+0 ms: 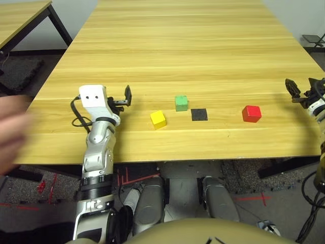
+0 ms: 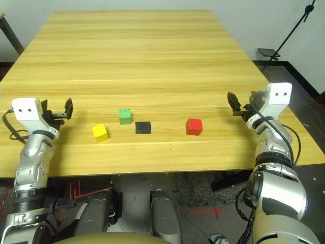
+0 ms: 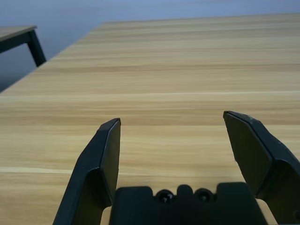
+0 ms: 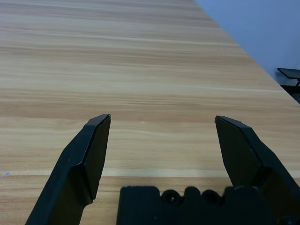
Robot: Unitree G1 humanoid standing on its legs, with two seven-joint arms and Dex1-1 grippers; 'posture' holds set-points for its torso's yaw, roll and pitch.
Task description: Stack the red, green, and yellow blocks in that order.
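Three small cubes lie apart near the table's front edge. The yellow block (image 1: 158, 119) is furthest left, the green block (image 1: 181, 103) sits just behind and right of it, and the red block (image 1: 251, 113) is well to the right. My left gripper (image 2: 57, 113) hovers open to the left of the yellow block, with nothing between its fingers (image 3: 105, 145). My right gripper (image 2: 242, 104) hangs open to the right of the red block, also empty, its fingers (image 4: 89, 150) pointing across bare wood.
A flat black square (image 1: 199, 114) lies on the wooden table (image 1: 203, 40) between the green and red blocks. A person's blurred hand (image 1: 10, 132) shows at the left edge. Another table (image 1: 20, 15) stands at the back left.
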